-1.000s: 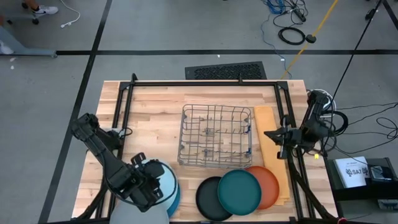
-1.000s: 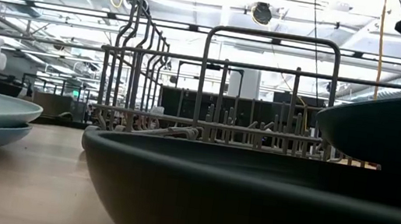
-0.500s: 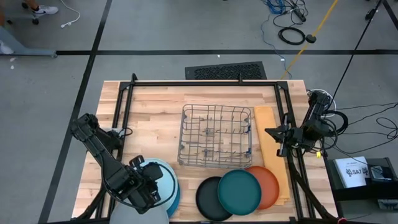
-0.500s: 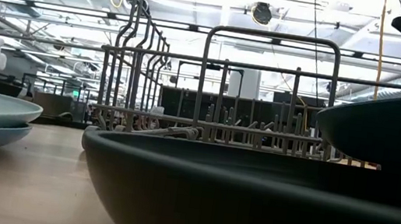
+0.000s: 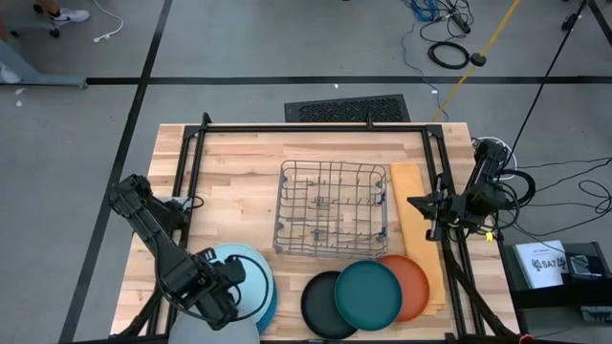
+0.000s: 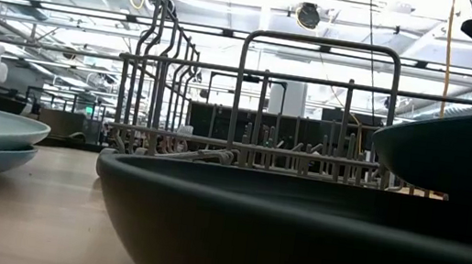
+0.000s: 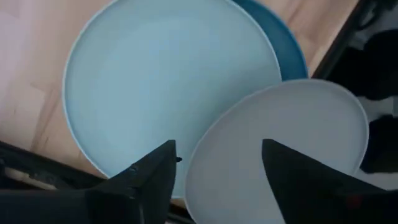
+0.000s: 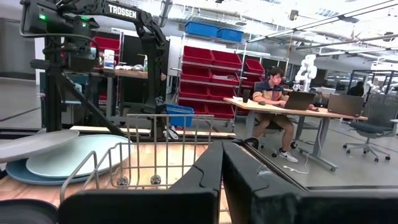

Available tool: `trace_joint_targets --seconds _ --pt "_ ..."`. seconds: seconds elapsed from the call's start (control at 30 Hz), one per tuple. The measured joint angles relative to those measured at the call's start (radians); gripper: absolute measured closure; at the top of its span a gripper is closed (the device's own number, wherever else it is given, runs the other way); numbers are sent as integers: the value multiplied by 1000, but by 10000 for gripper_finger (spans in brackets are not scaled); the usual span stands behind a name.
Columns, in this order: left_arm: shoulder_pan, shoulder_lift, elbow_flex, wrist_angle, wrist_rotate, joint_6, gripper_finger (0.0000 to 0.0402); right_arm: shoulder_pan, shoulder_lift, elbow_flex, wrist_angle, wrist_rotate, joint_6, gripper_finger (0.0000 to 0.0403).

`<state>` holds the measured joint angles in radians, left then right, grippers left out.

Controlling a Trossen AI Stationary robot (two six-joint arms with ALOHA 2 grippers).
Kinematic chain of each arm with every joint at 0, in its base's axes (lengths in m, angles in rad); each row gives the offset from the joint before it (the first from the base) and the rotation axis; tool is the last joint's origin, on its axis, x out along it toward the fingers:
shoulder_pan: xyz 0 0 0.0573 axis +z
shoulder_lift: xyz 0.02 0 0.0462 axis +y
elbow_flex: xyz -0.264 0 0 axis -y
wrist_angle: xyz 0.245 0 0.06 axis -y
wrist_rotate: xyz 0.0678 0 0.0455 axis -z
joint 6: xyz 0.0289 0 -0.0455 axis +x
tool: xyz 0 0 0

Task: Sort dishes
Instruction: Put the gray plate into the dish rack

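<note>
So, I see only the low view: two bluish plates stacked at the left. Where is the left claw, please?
Observer: The left claw hovers over that stack, at the front left corner of the table, fingers apart, holding nothing.
Operator: Is a third plate there?
Observer: Yes, a grey plate lies off-centre on the pale blue plate.
Operator: And what is behind the dark teal plate?
Observer: An orange plate shows from under its right side.
</note>
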<state>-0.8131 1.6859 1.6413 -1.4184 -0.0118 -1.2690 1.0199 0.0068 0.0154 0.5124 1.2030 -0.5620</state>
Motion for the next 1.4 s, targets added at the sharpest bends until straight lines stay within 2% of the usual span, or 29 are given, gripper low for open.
trace_joint_targets --seconds 0.13,0.3,0.4,0.63,0.77,0.87,0.93,1.1,1.27,1.4 --pt "-8 0 0 -30 2 -1 147 0 0 0 0 -29 0 397" --pt "-19 0 -3 -50 4 -3 146 0 0 0 55 -197 -26 397" --pt "-21 0 -3 -58 5 -2 146 0 0 0 128 -243 2 397" --pt "-27 0 -3 -87 30 -5 146 0 0 0 185 -233 126 397" --pt "-22 -23 -5 -76 131 -6 146 0 0 30 194 -48 97 397" --pt "-22 -59 -3 -40 138 15 146 3 0 49 192 3 76 397" --pt "-26 -87 0 -34 105 55 146 2 0 51 187 -18 79 397" --pt "-34 -157 1 -92 -58 142 146 3 0 51 173 -66 161 396" --pt "-33 -200 1 -153 -69 168 146 3 8 51 104 -153 269 380" --pt "-33 -222 1 -152 -52 178 146 2 63 51 109 -158 316 335"
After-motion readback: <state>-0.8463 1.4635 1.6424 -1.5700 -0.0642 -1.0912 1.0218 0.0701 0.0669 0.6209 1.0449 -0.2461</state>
